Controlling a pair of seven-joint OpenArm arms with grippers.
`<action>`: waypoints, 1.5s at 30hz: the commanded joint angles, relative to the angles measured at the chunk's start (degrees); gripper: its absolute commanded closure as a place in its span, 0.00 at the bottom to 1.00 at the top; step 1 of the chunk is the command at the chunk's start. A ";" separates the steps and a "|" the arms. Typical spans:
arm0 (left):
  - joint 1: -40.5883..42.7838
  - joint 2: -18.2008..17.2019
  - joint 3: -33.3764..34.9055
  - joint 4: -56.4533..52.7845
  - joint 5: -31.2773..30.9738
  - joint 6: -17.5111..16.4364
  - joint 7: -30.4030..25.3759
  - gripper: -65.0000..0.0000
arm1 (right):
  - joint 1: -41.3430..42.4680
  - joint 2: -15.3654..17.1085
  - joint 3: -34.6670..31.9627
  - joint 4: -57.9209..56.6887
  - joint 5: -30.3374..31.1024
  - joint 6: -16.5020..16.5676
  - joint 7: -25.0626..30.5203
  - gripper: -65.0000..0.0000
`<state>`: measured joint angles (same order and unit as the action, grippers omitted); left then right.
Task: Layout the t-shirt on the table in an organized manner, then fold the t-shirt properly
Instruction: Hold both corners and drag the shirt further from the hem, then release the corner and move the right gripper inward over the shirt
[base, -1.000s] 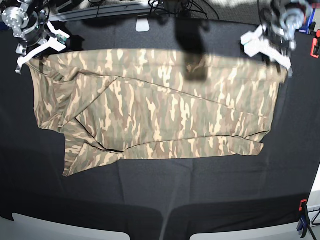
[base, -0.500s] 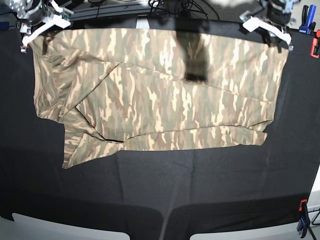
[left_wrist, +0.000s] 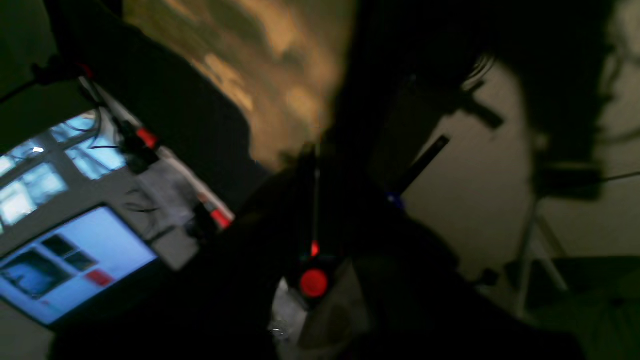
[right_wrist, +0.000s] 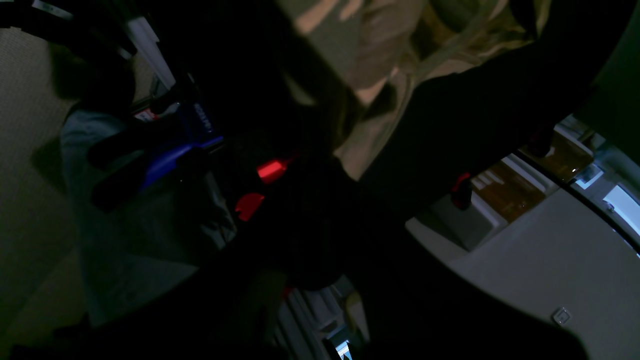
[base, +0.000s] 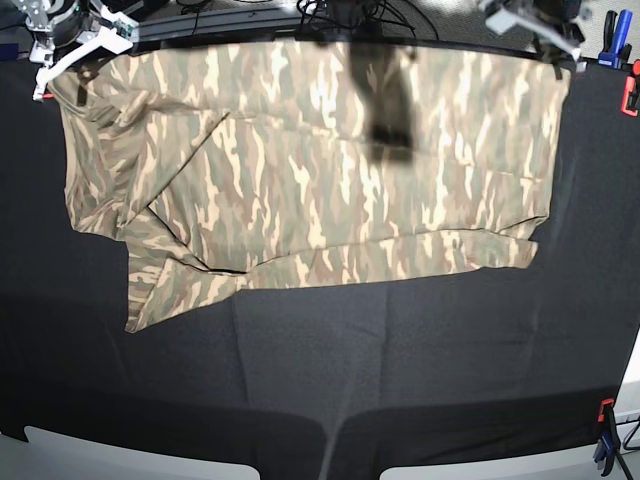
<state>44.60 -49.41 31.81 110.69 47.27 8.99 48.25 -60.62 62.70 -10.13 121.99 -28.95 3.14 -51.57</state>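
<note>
1. The left gripper (base: 545, 35), at the base view's top right, and the right gripper (base: 60, 55), top left, each have their jaws clamped on a far corner of the t-shirt (base: 300, 180).
2. The shirt lies spread across the black desk (base: 400, 370), a sleeve trailing near left.
3. A dark blurred shape (base: 385, 100) overlaps the shirt's middle.
4. A red clamp (base: 630, 95) sits at the right edge.
5. Only the left wrist view shows a lit monitor (left_wrist: 70, 255).

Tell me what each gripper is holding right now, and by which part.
Both hold the t-shirt by its far edge: the right gripper pinches the corner on the base view's left, the left gripper the corner on its right. Which garment edge this is cannot be told.
</note>
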 joint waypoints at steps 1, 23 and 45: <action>0.33 -0.63 -0.26 0.83 1.14 0.92 0.17 1.00 | -0.20 0.83 0.44 0.76 -1.11 -0.66 -1.31 1.00; -0.13 0.83 -0.28 5.77 2.21 10.62 14.49 0.71 | -0.39 0.72 0.39 3.10 2.29 -0.15 4.92 0.68; -0.15 5.68 -0.28 11.98 2.60 11.65 8.26 0.71 | 20.50 -14.80 0.35 -1.90 18.49 5.92 12.02 0.68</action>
<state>44.10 -43.31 31.75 121.67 48.73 19.92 56.80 -40.14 47.13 -10.13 119.20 -10.11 9.52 -40.14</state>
